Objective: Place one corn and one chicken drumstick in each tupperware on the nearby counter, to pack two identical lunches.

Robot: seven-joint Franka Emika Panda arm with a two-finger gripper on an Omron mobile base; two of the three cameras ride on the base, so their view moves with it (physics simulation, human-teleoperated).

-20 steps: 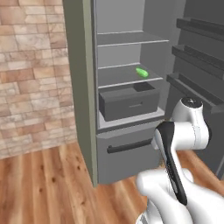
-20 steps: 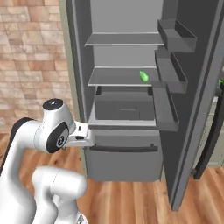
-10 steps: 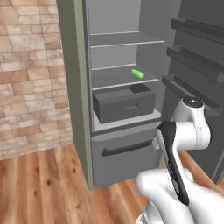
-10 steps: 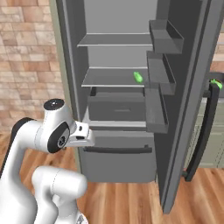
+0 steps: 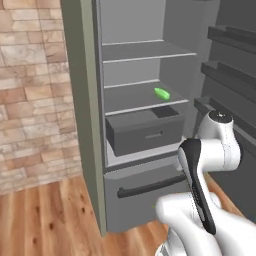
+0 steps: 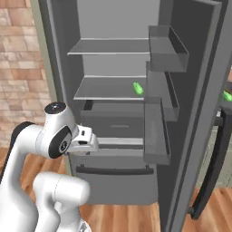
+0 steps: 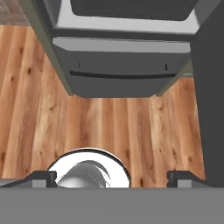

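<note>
A rough brick wall (image 5: 30,95) stands at the left, beside the open grey fridge (image 5: 82,120) with smooth, flat shelves. One corn (image 5: 161,93), a small glossy bright-green cob, lies on the middle shelf (image 5: 135,102) above a boxy pushed-in drawer (image 5: 142,132). The right base view adds the door bins (image 6: 156,131). Looking down, the hand view has plank wood floor (image 7: 109,127) and the bottom freezer drawer (image 7: 120,70); the tool (image 7: 111,177) is spread wide, holding nothing.

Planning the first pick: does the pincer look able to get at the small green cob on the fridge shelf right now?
Not yet: the fridge door stands open, the small green cob lies alone, and the open pincer holds nothing, but the cob is still too far off.
</note>
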